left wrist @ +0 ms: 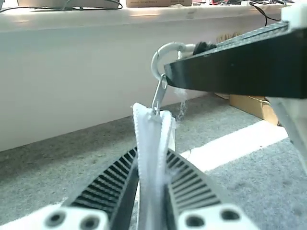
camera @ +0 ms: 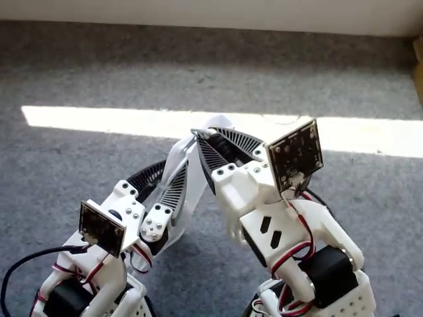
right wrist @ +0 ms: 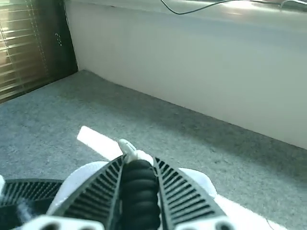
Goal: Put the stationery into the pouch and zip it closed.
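A white pouch [camera: 195, 188] hangs off the grey carpet between both arms. My left gripper [camera: 175, 165] is shut on the pouch's zipped edge [left wrist: 152, 143], the white fabric pinched between its ribbed black fingers [left wrist: 110, 184]. A metal ring [left wrist: 163, 55] hangs from the zip slider at the pouch's top end. My right gripper [camera: 202, 137] is shut on a black ribbed pull [right wrist: 139, 184] attached to that ring, with the white pouch [right wrist: 194, 179] under it. In the left wrist view, one of the right gripper's fingers [left wrist: 240, 72] crosses just above the pouch.
Grey carpet [camera: 99, 72] with a bright sunlit band [camera: 86, 119] lies under the arms. A white wall [left wrist: 72, 72] runs along the far side. A cardboard box [left wrist: 249, 103] stands at the right by the wall. Window blinds [right wrist: 24, 43] are at the far left.
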Motion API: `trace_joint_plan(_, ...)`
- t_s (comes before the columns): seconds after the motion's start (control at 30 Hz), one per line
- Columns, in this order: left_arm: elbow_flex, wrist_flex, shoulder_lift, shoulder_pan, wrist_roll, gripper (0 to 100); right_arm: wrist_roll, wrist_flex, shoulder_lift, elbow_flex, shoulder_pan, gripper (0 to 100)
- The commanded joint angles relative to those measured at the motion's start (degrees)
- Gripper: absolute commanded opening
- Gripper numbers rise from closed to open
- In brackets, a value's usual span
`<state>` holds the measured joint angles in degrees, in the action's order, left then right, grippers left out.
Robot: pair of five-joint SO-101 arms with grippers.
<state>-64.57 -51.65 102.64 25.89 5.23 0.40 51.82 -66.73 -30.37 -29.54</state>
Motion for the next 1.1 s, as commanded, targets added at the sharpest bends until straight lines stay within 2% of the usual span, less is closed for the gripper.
trace_joint_plan(0.0,3.21,-1.49,0.92,-1.19,0.44,0,-0.70,-5.14,-1.36,-0.40,7.16,0.5)
trace_joint_plan(0.2,5.14,-2.99,1.19,-1.36,0.44,0,-0.35,-5.41,-1.27,-5.23,9.63,0.5)
trace_joint_plan(0.37,5.23,-2.73,1.89,-4.18,0.70,0,-0.35,-5.41,-1.27,-8.22,13.67,0.5)
trace_joint_plan(0.7,7.96,-3.08,1.89,-4.18,0.79,0,-0.35,-7.34,-1.27,-10.95,19.21,0.5)
trace_joint_plan(0.97,7.52,-2.73,1.89,-4.00,0.53,0,-0.35,-8.66,-1.27,-7.34,19.21,0.5)
trace_joint_plan(1.07,5.41,-1.85,1.89,-3.91,0.53,0,-0.18,-10.15,-1.27,-4.09,15.96,0.5)
